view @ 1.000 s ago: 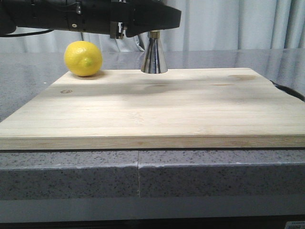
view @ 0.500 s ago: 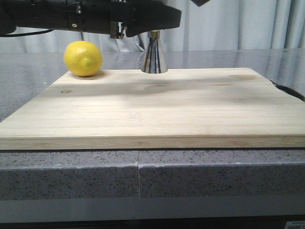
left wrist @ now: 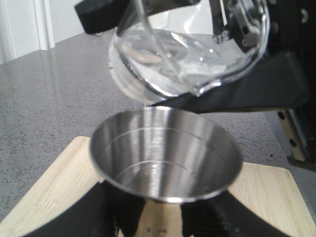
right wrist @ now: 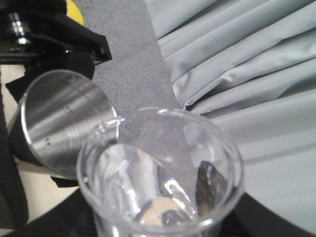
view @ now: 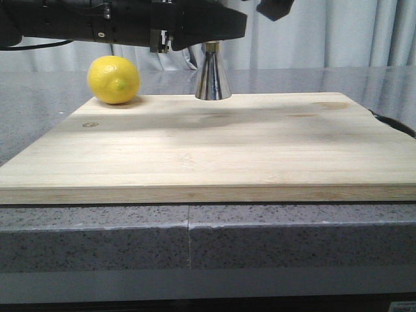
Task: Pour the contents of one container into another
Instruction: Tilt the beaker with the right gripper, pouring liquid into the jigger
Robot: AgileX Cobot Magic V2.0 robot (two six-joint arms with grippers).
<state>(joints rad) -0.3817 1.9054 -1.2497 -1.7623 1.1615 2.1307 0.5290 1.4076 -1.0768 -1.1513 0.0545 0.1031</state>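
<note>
The steel jigger is in the air above the wooden board; my left gripper is shut round its narrow waist. In the left wrist view its open cup sits just above my left gripper. The clear glass beaker hangs tilted over that cup, pour lip down near the rim. My right gripper is shut on the beaker, beside the jigger. Whether liquid is running, I cannot tell. In the front view only a corner of the right gripper shows; the beaker is above the frame.
A yellow lemon rests on the board's back left corner, close to the left arm. The board lies on a speckled grey counter, with grey curtains behind.
The right gripper has come down into the top of the front view, right of the jigger. The jigger has shifted slightly to the right.
</note>
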